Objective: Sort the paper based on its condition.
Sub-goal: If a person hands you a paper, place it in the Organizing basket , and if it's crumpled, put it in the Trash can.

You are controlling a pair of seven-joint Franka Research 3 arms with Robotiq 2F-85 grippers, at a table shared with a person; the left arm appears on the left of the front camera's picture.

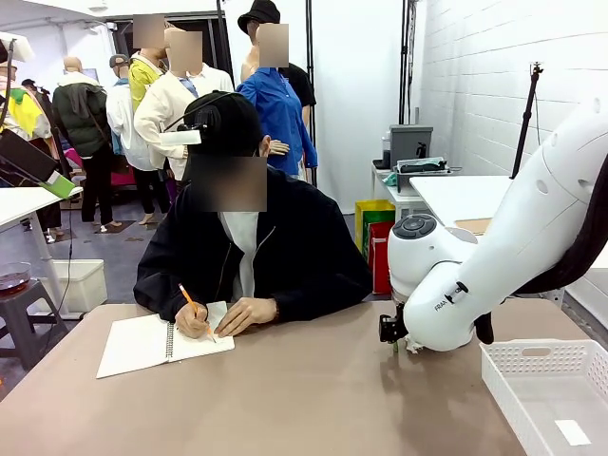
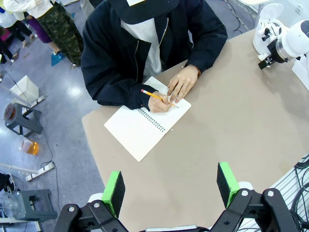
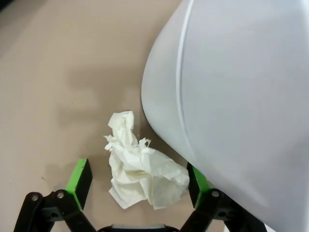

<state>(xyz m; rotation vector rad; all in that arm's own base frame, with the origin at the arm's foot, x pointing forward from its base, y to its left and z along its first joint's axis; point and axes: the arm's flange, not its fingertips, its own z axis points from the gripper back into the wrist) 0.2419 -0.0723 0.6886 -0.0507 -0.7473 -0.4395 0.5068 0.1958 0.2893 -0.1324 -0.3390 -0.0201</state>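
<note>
A crumpled lump of white paper (image 3: 142, 169) lies on the tan table (image 3: 58, 72). My right gripper (image 3: 139, 186) stands open over it, with one green pad (image 3: 79, 182) on each side. The left pad is clear of the paper and the right pad is close to its edge. In the front view a scrap of the paper (image 1: 414, 348) peeps out under my right arm (image 1: 475, 285), which hides part of the gripper. My left gripper (image 2: 170, 188) hangs open and empty high above the table's near side.
A person across the table writes with a pencil (image 1: 193, 304) in a spiral notebook (image 1: 157, 342). A white plastic basket (image 1: 532, 399) sits at the near right edge. The white arm body (image 3: 241, 96) crowds the right wrist view.
</note>
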